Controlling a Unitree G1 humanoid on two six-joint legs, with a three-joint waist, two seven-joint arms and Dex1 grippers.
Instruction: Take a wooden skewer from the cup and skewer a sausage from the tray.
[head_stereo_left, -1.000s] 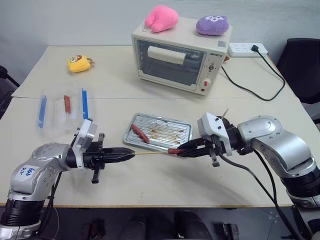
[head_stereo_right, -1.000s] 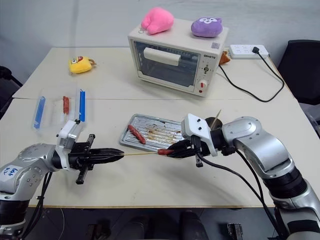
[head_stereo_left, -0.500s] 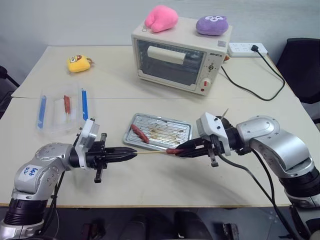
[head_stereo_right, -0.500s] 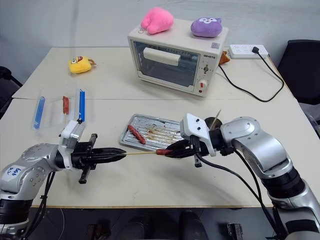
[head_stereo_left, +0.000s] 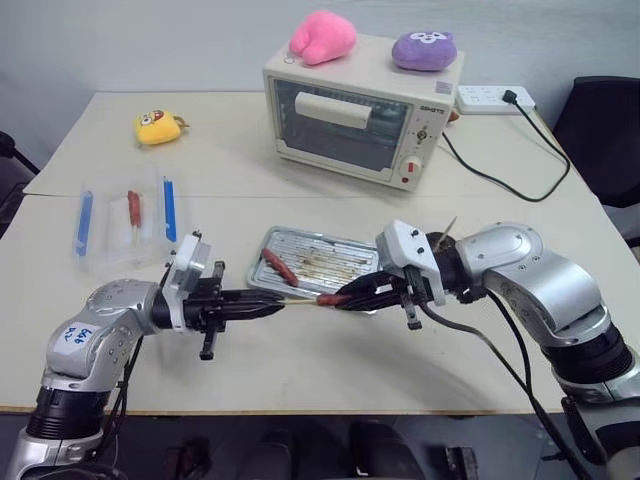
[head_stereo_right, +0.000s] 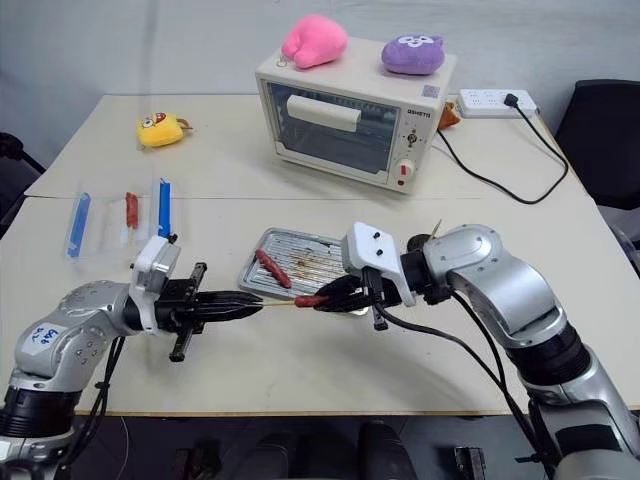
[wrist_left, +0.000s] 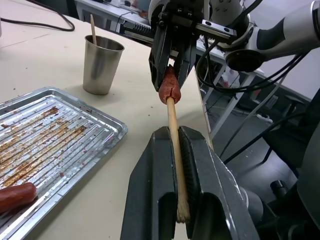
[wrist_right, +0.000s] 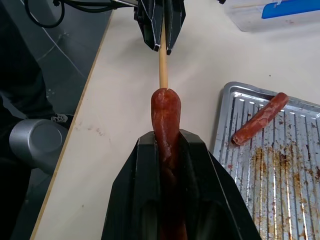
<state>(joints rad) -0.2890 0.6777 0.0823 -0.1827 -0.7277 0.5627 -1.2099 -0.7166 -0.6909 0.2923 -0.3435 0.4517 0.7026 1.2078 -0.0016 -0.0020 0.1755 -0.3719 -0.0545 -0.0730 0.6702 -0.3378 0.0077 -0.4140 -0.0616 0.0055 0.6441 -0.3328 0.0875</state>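
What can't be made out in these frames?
- How deep the thin wooden skewer sits in the reddish-brown sausage: hidden inside the meat, both wrist views.
- Sausage's rear end: covered by right gripper fingers.
- Grey metal cup contents: head views, blocked by right arm.

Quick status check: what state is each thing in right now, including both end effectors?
Left end effector: shut on skewer.
Right end effector: shut on sausage.
Skewer: level, tip in sausage.
Sausage: held, partly skewered.
Second sausage: lying in tray.
Tray: on table, greasy.
Cup: upright, one stick inside.
Oven: door closed.
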